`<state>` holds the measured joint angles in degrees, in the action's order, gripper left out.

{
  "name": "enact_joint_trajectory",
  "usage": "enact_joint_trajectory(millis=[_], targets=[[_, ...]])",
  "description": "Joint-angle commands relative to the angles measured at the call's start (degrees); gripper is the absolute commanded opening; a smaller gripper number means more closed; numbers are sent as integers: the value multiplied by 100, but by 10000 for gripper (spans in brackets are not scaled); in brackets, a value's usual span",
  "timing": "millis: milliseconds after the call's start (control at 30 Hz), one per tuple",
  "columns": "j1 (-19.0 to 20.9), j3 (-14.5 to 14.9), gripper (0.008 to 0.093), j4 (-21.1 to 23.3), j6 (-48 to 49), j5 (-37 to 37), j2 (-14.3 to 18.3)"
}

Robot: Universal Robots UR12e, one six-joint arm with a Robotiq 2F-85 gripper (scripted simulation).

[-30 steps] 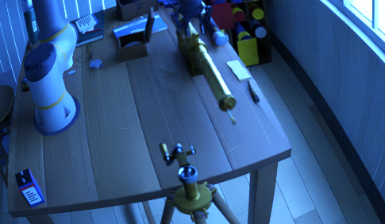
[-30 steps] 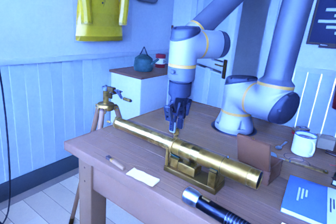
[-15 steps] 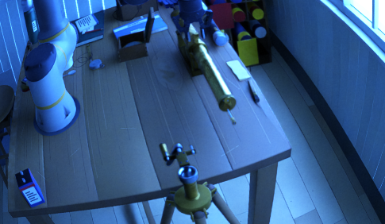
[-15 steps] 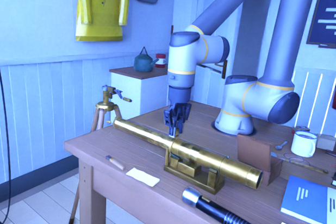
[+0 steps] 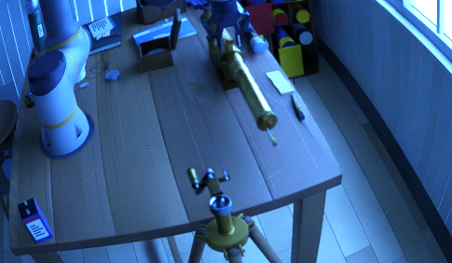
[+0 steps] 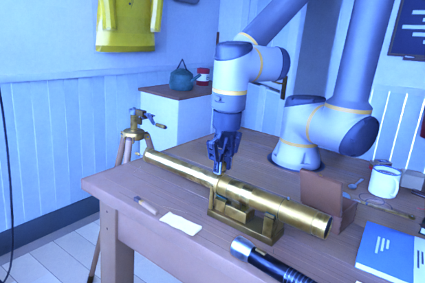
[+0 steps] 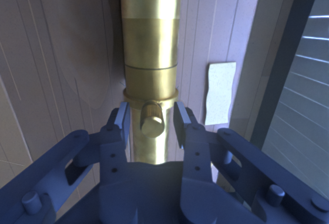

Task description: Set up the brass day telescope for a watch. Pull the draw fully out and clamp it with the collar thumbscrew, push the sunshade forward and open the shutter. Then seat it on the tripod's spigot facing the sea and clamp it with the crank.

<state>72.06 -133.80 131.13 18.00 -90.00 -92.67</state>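
Observation:
My gripper is open and holds nothing; it points down over the collar thumbscrew, which sits between its fingers. The brass telescope lies in a brass cradle on the wooden table, with its narrower draw tube extended toward the table's end. The wide barrel end points the other way. The tripod stands on the floor just off the table's end, its spigot head and crank at table height.
The table edge lies near the draw's end. A white cloth, a small brush, a torch, a brown box, a mug and a blue book lie on the table around the telescope.

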Motion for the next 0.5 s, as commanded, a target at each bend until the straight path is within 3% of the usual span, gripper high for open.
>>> enact_joint_trajectory(millis=[0, 233, 467], targets=[[0, 4, 480, 2, 0, 0, -2], [0, 4, 480, 2, 0, 0, -1], [0, 4, 340, 2, 0, 0, -1]])
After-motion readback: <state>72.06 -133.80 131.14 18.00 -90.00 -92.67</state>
